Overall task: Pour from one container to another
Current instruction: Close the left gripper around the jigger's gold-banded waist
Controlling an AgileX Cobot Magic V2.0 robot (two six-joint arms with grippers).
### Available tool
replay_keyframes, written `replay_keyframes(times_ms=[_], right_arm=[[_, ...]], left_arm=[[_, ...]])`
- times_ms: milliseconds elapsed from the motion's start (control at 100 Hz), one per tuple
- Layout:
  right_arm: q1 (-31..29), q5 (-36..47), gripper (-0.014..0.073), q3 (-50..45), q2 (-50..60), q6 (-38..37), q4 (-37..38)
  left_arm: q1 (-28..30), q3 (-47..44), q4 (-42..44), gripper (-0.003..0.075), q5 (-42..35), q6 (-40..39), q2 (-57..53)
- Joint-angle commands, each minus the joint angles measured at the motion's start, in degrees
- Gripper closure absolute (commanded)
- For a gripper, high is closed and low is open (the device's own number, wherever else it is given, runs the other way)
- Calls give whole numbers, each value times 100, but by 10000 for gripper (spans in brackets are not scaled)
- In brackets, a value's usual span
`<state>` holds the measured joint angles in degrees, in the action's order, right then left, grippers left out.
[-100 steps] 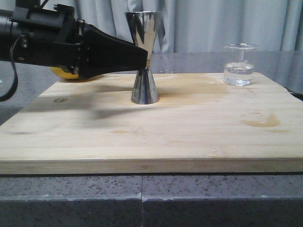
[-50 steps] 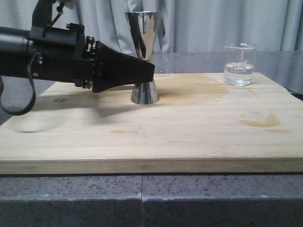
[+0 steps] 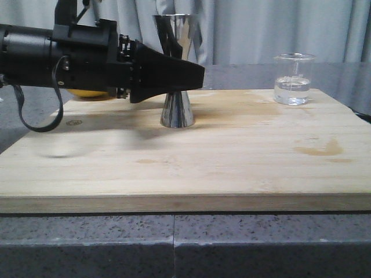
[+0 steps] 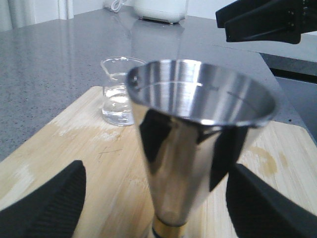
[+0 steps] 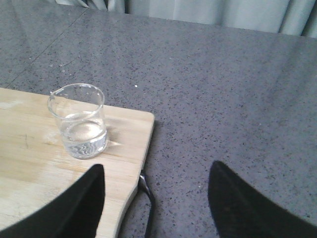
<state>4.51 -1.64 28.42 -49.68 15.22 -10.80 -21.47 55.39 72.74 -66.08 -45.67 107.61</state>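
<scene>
The steel jigger [image 3: 177,110] with its gold band stands upright on the wooden board [image 3: 232,162]. My left gripper [image 3: 194,75] reaches in from the left at waist height. In the left wrist view the jigger [image 4: 198,124] rises between the two black fingers [image 4: 44,203], with board showing on both sides, so my left gripper [image 4: 157,198] is open around it. The glass beaker [image 3: 294,79] holds some clear liquid at the board's far right corner. My right gripper [image 5: 156,198] is open, over the board's edge, short of the beaker [image 5: 79,124].
A yellow object [image 3: 81,92] lies behind the left arm. My right gripper [image 4: 262,20] also shows in the left wrist view beyond the jigger. A black loop [image 5: 146,198] hangs at the board's edge. Grey stone counter [image 5: 223,89] surrounds the board. A wet stain [image 3: 319,150] marks its right side.
My left arm has moved right and a little lower; its fingers, first at the jigger's waist, now reach past it on both sides. The jigger and the beaker have not moved.
</scene>
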Motion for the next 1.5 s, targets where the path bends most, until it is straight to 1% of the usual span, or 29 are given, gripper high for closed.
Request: replay_keyframes(times_ms=[0, 220, 400, 650, 840, 970, 1130, 1490], right_arm=[[1, 460, 207, 146, 10, 15, -13], [1, 460, 207, 146, 10, 15, -13], [1, 460, 207, 146, 10, 15, -13], [1, 428, 207, 146, 10, 15, -13], [1, 428, 207, 146, 10, 15, -13], [1, 438, 207, 146, 10, 15, -13], [1, 438, 207, 146, 10, 15, -13], [1, 438, 207, 146, 10, 15, -13]], left_arm=[[-76, 152, -387, 188, -317, 1, -168], [-76, 152, -469, 199, -474, 1, -129], [-76, 152, -488, 265, -474, 1, -129], [-76, 152, -143, 349, -474, -22, -129], [-76, 152, -25, 386, -474, -60, -129], [-76, 152, -13, 389, -484, -60, -129], [-76, 152, -13, 414, -484, -60, -129], [-76, 152, -13, 520, -484, -60, -129]])
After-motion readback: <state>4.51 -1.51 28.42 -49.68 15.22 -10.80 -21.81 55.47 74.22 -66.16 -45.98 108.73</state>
